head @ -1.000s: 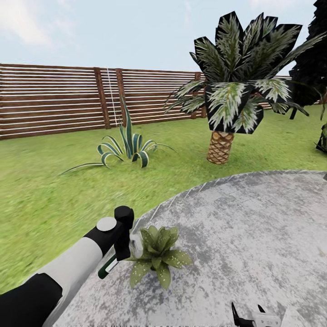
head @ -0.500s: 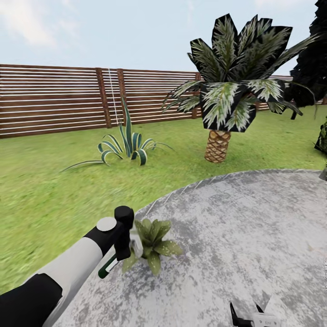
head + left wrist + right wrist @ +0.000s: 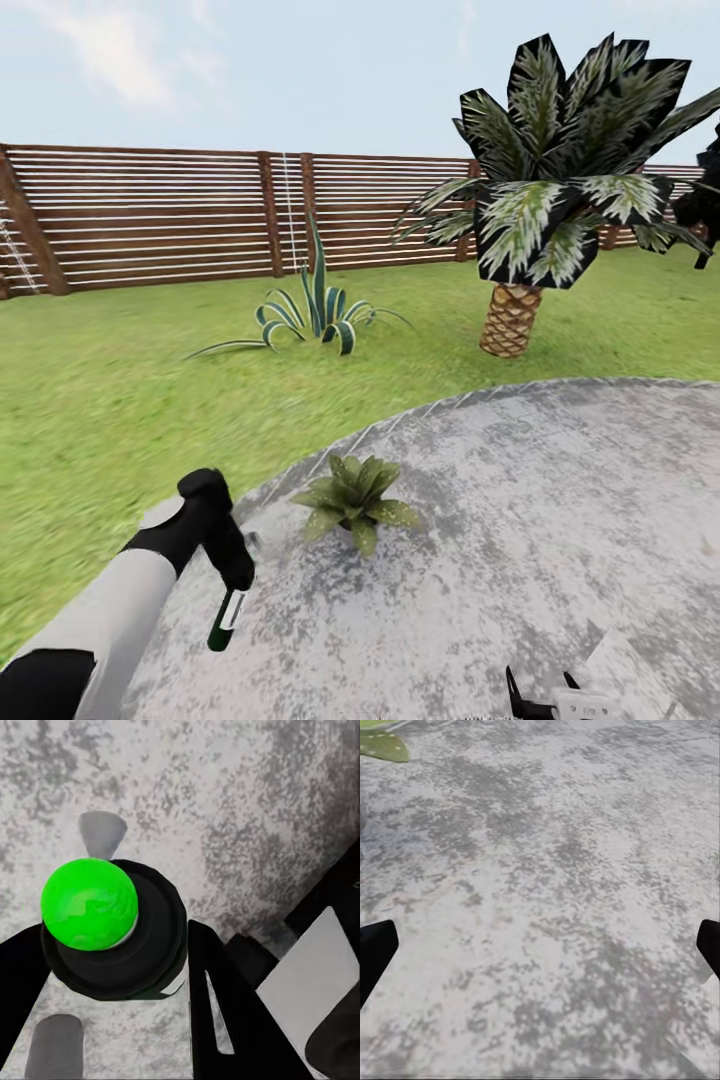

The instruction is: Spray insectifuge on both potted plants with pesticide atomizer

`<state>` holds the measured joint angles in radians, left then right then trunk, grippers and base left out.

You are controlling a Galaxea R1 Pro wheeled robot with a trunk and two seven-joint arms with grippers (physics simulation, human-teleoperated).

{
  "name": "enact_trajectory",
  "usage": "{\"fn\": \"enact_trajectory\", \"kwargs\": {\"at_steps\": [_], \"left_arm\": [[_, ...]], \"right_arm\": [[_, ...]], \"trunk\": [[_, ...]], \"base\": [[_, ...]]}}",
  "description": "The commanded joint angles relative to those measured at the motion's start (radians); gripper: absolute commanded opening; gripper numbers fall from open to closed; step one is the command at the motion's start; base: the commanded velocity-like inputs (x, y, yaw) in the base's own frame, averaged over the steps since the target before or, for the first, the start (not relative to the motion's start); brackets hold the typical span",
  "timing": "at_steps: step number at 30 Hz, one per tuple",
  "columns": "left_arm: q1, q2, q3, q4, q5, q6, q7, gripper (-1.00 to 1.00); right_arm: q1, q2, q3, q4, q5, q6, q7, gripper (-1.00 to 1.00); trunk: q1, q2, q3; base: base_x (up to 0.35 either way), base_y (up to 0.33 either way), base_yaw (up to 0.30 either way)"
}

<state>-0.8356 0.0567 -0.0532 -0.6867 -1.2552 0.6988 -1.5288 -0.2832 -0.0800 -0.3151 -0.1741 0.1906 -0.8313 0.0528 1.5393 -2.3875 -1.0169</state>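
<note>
A green lawn runs back to a brown slatted fence, with a palm and a striped agave on the grass. A round grey patio lies in front. One small potted plant sits near the patio's edge. The left hand, just beside that plant, is clamped around the dark-green spray bottle, which hangs down over the paving. The right hand hovers spread wide above bare paving.
</note>
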Motion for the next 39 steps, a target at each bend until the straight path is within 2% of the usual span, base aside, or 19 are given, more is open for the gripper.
{"fn": "enact_trajectory", "kwargs": {"at_steps": [1, 2, 3, 4, 6, 8, 9, 10, 12, 13, 15, 17, 18, 22, 26, 36, 39], "left_arm": [[0.007, 0.004, 0.057, -0.002, -0.004, -0.023, 0.030, -1.00], [0.014, 0.008, 0.100, -0.002, -0.004, -0.040, 0.099, -1.00], [0.026, 0.010, 0.112, -0.002, -0.004, -0.045, 0.142, -1.00], [0.047, 0.011, 0.119, -0.002, -0.004, -0.050, 0.187, -1.00], [0.069, 0.011, 0.124, -0.002, -0.003, -0.053, 0.234, -1.00], [0.097, 0.001, 0.137, 0.000, 0.002, -0.088, 0.302, -1.00], [0.112, -0.008, 0.148, 0.005, 0.030, -0.128, 0.340, -1.00], [0.128, -0.019, 0.158, 0.010, 0.097, -0.184, 0.390, -1.00], [0.161, -0.028, 0.167, 0.015, 0.257, -0.279, 0.512, -1.00], [0.172, -0.029, 0.168, 0.016, 0.300, -0.302, 0.553, -1.00], [0.193, -0.032, 0.168, 0.028, 0.356, -0.329, 0.631, -1.00], [0.205, -0.033, 0.168, 0.071, 0.382, -0.342, 0.678, -1.00], [0.208, -0.035, 0.166, 0.101, 0.387, -0.346, 0.693, -1.00], [0.210, -0.044, 0.164, 0.128, 0.394, -0.348, 0.703, -1.00], [0.216, -0.028, 0.162, 0.119, 0.380, -0.336, 0.690, -1.00], [0.210, -0.034, 0.155, 0.119, 0.381, -0.386, 0.678, -1.00], [0.208, -0.034, 0.155, 0.119, 0.381, -0.397, 0.676, -1.00]], "right_arm": [[-0.001, 0.000, -0.009, 0.000, 0.006, -0.003, 0.006, 1.00], [-0.001, 0.000, -0.009, 0.001, 0.006, -0.003, 0.006, 1.00], [-0.001, 0.000, -0.009, 0.001, 0.006, -0.003, 0.006, 1.00], [-0.001, 0.000, -0.009, 0.001, 0.006, -0.003, 0.006, 1.00], [-0.001, 0.000, -0.009, 0.001, 0.006, -0.003, 0.006, 1.00], [-0.001, 0.000, -0.009, 0.001, 0.006, -0.003, 0.006, 1.00], [-0.001, 0.000, -0.010, 0.001, 0.006, -0.003, 0.006, 1.00], [-0.001, 0.000, -0.010, 0.001, 0.006, -0.003, 0.006, 1.00], [-0.001, -0.001, -0.010, 0.001, 0.006, -0.003, 0.006, 1.00], [-0.001, -0.001, -0.010, 0.001, 0.006, -0.003, 0.006, 1.00], [-0.001, -0.001, -0.010, 0.001, 0.006, -0.003, 0.006, 1.00], [-0.001, -0.001, -0.010, 0.000, 0.006, -0.003, 0.006, 1.00], [-0.001, -0.001, -0.010, 0.000, 0.006, -0.003, 0.006, 1.00], [-0.001, -0.001, -0.009, -0.001, 0.006, -0.004, 0.006, 1.00], [0.022, -0.024, -0.035, 0.019, -0.014, -0.008, -0.016, 1.00], [0.032, -0.035, -0.029, 0.000, -0.010, -0.002, 0.002, 1.00], [0.024, -0.034, -0.019, -0.017, 0.002, 0.006, 0.004, 1.00]], "trunk": [[-0.001, 0.000, -0.001], [-0.001, 0.000, -0.001], [-0.001, 0.000, -0.001], [-0.001, 0.000, -0.001], [-0.001, 0.000, -0.001], [-0.001, 0.000, -0.001], [-0.001, 0.000, -0.001], [-0.001, 0.000, -0.001], [-0.001, 0.000, -0.001], [-0.001, 0.000, -0.001], [-0.001, 0.000, -0.001], [-0.001, 0.000, -0.001], [-0.001, 0.000, -0.001], [-0.001, 0.000, -0.001], [-0.001, 0.000, -0.001], [-0.001, 0.000, -0.001], [-0.001, 0.000, -0.001]], "base": [[-0.212, 0.000, 0.274], [-0.176, 0.000, 0.270], [-0.147, 0.000, 0.260], [-0.081, 0.000, 0.218], [-0.039, 0.000, 0.111], [-0.010, 0.000, 0.029], [-0.004, 0.000, 0.010], [-0.002, 0.000, 0.005], [-0.001, 0.000, 0.002], [0.000, 0.000, 0.000], [0.000, 0.000, 0.000], [0.000, 0.000, 0.000], [0.000, 0.000, 0.000], [0.000, 0.000, 0.000], [0.000, 0.000, 0.000], [0.000, 0.000, 0.000], [0.000, 0.000, 0.000]]}}
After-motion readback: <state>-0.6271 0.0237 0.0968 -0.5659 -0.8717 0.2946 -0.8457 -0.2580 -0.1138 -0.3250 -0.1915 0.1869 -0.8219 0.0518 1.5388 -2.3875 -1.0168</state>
